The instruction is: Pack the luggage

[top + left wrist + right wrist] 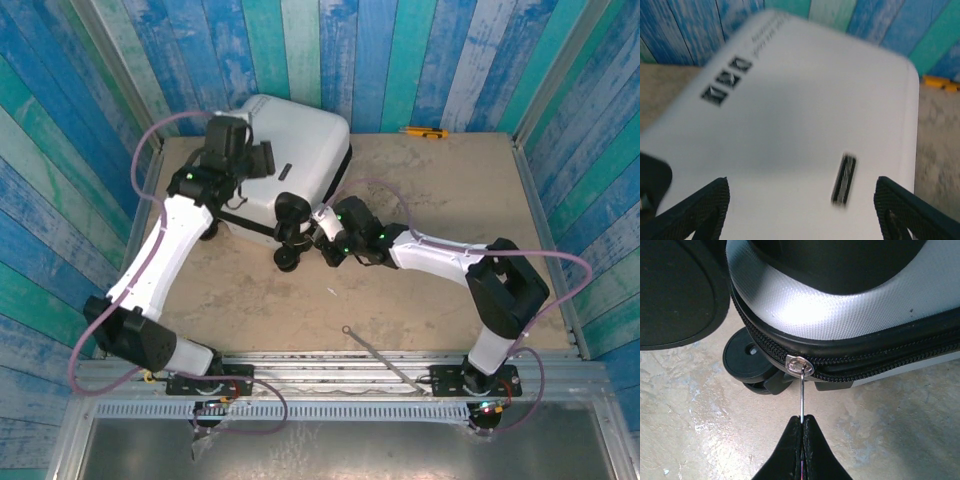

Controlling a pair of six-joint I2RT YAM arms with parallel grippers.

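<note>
1. Left gripper [243, 150]: positioned over the top shell of the luggage [300, 135], on its left half. In the left wrist view both black fingers [705, 207] stand wide apart with the white shell between and below them. The jaws are open and grip nothing. That view is blurred, so contact with the shell cannot be determined.

2. Luggage: lies flat on the table [450, 200] in the far-left area, hard white shell facing up, one end against the far edge. The wheeled end points toward the near edge. Small black marks [844, 180] are visible on the shell.

3. Wheels: one black wheel [287, 260] rests on the table at the near-right corner of the luggage. The right wrist view shows a wheel [747, 357] just left of the zipper slider.

4. Zipper: a black zipper [880, 357] runs along the seam below the shell. The metal slider [800, 365] sits at the rounded corner.

5. Right gripper [802, 430]: placed at the near-right corner of the luggage, low over the table. The jaws are pressed together on the thin metal pull tab [802, 397] that hangs from the slider.

6. Other items: a thin metal rod [375, 352] lies near the near edge, right of centre. A yellow-and-black object [425, 132] lies at the far edge, right of the luggage.
</note>
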